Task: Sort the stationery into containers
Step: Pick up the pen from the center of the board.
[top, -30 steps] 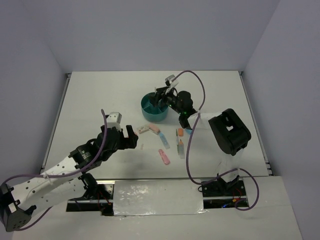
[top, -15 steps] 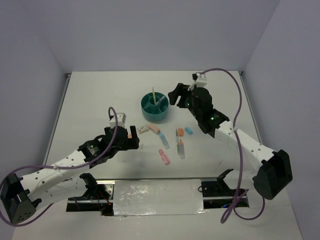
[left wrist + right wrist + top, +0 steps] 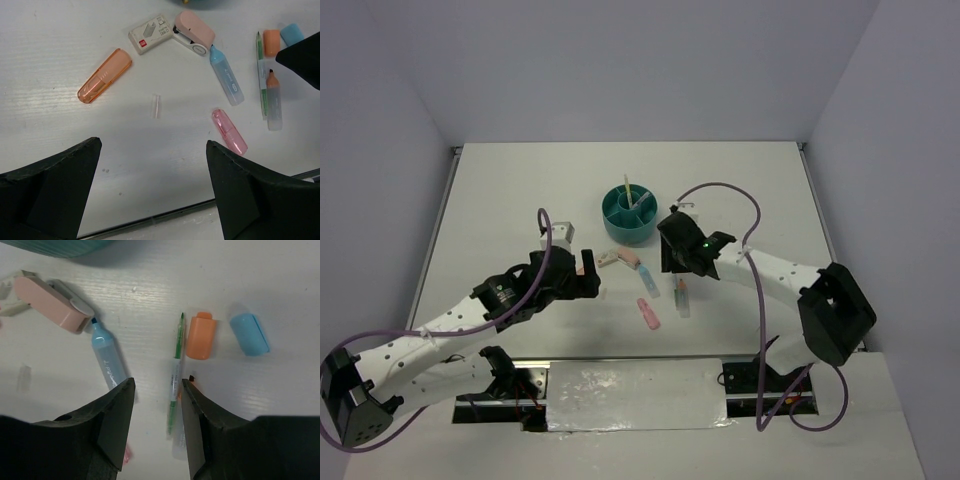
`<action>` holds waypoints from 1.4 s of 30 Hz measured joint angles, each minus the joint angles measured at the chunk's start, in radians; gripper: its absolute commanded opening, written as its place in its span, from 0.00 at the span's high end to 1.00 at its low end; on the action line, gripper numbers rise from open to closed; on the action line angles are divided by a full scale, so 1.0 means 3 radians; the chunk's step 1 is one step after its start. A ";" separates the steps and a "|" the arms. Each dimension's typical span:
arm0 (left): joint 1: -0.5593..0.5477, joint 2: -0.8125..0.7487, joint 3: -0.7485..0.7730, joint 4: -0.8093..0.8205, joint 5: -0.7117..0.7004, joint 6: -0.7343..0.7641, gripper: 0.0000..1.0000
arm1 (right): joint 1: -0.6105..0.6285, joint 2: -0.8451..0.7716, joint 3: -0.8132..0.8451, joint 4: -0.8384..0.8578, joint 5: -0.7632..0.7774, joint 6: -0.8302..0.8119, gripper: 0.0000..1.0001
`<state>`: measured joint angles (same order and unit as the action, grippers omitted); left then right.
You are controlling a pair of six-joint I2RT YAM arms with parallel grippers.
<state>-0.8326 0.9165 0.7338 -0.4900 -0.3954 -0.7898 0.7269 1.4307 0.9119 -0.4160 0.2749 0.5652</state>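
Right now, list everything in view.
organizer: 1, teal, far middle
pencil: 1, yellowish, upright in organizer
stapler: 1, pink, before organizer
box: 1, white, beside stapler
blue marker: 1, blue, by stapler
pen: 1, green, right of blue marker
clear marker: 1, orange tip, beside pen
short caps: 2, orange and blue, by pen's tip
long caps: 2, orange and pink, nearest arms
clip: 1, clear, between long caps
left gripper: 1, black, open near clip
right gripper: 1, black, open over pen
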 measured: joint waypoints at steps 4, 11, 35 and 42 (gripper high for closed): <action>0.0000 0.0000 0.0028 -0.0104 0.0056 0.0014 0.01 | 0.0000 0.0287 0.0060 -0.0047 0.0004 -0.0003 0.56; 0.0000 0.0000 0.0072 -0.0177 0.0092 0.0092 0.01 | 0.0000 0.0565 0.0066 -0.0053 -0.0031 -0.0004 0.57; 0.0000 0.0001 0.0072 -0.0188 0.0122 0.0181 0.01 | -0.0025 0.0781 0.0172 0.0025 -0.0074 -0.0011 0.69; 0.0000 0.0017 0.0071 -0.0179 0.0174 0.0187 0.01 | -0.0022 0.0640 0.0117 0.0004 -0.0064 0.0000 0.68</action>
<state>-0.8326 0.9215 0.7551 -0.5438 -0.3431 -0.7338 0.7204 1.6226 0.9470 -0.4149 0.2558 0.5652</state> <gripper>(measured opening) 0.994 0.317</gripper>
